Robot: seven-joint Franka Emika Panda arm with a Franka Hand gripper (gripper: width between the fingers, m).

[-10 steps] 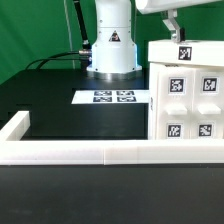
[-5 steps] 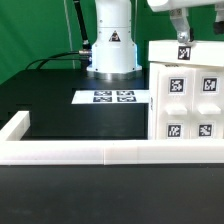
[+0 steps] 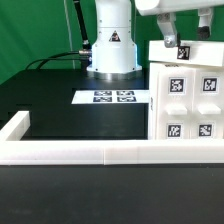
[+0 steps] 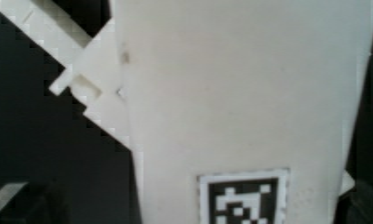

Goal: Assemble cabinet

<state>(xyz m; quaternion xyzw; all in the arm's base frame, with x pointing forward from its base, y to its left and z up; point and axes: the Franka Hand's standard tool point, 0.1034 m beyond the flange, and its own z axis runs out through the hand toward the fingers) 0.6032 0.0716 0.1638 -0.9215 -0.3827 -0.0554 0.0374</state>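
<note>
The white cabinet body stands at the exterior view's right, with several black-and-white tags on its front face. A white top part with one tag lies on it. My gripper hangs just above that tagged top part, its two fingers spread apart and empty. In the wrist view the white part fills the picture, with its tag close under the camera. A thinner white panel edge juts out beside it. My fingertips barely show there.
The marker board lies flat on the black table in front of the robot base. A low white rail runs along the table's near edge and turns up its left side.
The gripper has shifted slightly over the top part, and its fingers are still spread apart. The top part has turned slightly; the cabinet body has not moved.
</note>
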